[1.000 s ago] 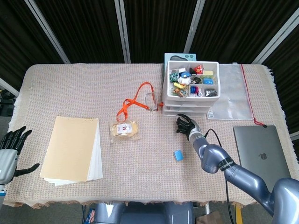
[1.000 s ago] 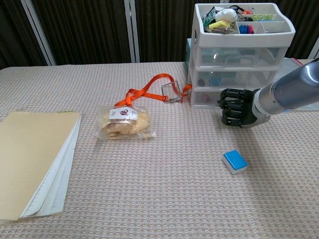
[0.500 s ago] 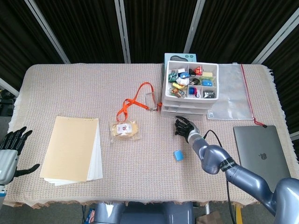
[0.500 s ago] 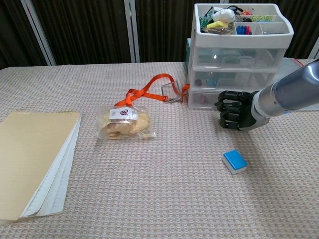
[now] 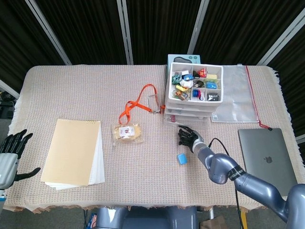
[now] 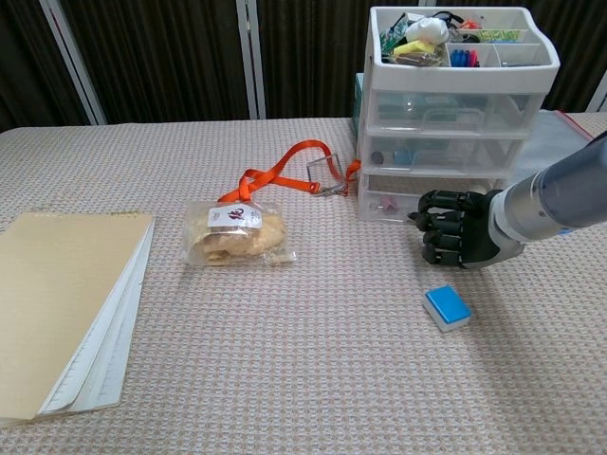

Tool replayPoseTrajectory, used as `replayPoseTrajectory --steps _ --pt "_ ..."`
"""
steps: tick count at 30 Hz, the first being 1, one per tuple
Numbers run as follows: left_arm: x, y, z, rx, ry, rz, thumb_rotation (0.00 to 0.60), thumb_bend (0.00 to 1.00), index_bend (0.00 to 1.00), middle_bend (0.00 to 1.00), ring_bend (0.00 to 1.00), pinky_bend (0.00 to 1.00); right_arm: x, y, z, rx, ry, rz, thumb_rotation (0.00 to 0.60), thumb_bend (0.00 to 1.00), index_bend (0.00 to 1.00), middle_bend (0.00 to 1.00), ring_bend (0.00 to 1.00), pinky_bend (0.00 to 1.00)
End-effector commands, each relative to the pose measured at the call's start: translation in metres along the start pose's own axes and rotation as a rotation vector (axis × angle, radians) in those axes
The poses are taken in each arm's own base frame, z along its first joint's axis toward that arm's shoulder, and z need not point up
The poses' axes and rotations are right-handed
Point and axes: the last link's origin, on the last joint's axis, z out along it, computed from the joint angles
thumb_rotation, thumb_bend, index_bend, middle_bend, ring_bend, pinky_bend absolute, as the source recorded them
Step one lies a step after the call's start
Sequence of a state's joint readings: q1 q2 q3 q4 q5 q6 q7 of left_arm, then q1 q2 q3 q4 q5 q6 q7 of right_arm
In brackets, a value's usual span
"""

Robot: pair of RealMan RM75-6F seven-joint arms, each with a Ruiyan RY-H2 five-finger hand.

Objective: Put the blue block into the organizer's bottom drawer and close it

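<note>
Block [image 5: 181, 158] lay on the tabletop [image 5: 71, 90] in the head view, just below the right robot hand [image 5: 188, 137], which had drawn back from the organizer [image 5: 194, 90] with fingers hooked on the bottom drawer. The bottom drawer [image 5: 187, 118] now stuck out farther. The left robot hand [image 5: 10, 155] stayed open at the table edge.

In the chest view, the block [image 6: 447, 308] sat below the right robot hand [image 6: 451, 239], with the drawer [image 6: 403, 204] pulled forward.
</note>
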State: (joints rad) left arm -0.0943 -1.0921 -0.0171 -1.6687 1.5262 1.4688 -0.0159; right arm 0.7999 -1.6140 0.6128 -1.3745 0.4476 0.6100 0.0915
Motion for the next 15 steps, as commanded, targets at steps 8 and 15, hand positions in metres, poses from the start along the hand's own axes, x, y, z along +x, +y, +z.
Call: replayPoseTrajectory --steps 8,15 --pt "0.000 0.000 -0.001 -0.002 -0.001 -0.003 0.600 0.13 0.08 0.00 0.00 0.00 -0.001 0.017 -0.011 -0.026 -0.041 -0.031 0.600 0.54 0.41 0.78 0.83 0.73" --pt "0.000 0.000 -0.001 -0.004 -0.002 -0.005 0.600 0.13 0.08 0.00 0.00 0.00 -0.001 0.023 -0.018 -0.027 -0.059 -0.041 0.600 0.54 0.41 0.78 0.83 0.73"
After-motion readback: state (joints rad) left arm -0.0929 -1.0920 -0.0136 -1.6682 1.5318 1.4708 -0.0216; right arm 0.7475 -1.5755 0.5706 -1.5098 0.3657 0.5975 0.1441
